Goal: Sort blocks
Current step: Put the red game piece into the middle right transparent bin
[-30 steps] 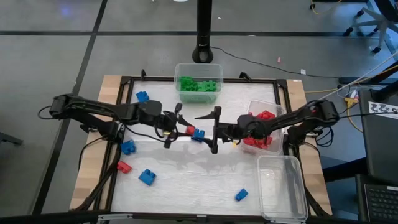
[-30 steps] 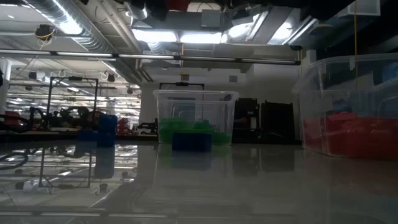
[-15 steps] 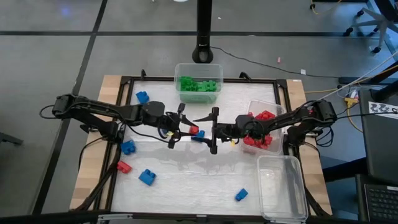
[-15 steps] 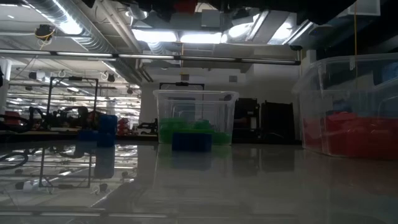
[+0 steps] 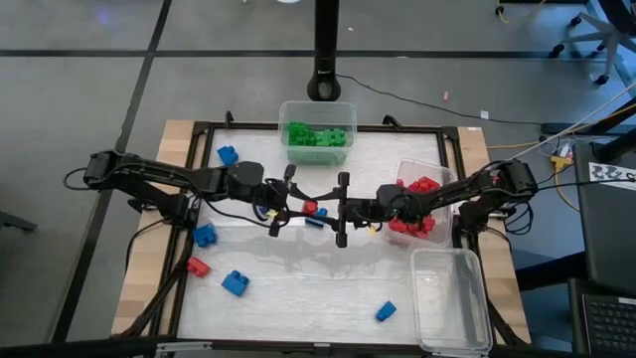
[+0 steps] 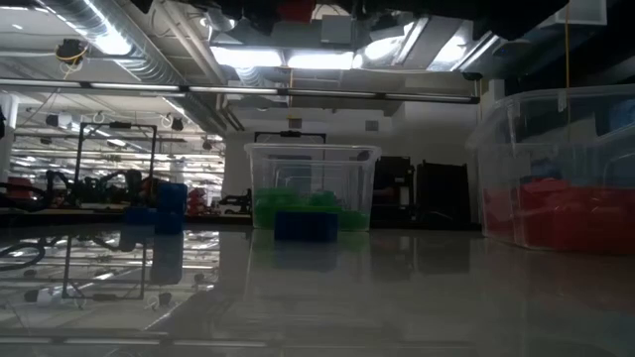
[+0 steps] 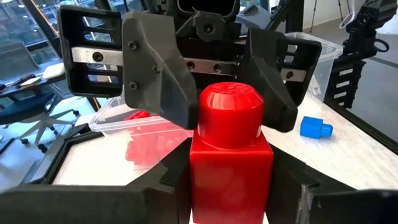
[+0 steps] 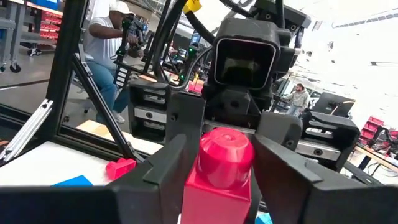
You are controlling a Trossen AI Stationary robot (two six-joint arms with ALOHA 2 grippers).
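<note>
Red block (image 5: 309,208) now has right fingers (image 7: 165,74) closing around it.

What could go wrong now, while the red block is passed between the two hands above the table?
1. Both the left hand and the right hand sit around one small red block; if one lets go too early, it may fall.
2. A blue block lies right below, so a dropped block could knock it.
3. The fingers are very near and might collide.
</note>
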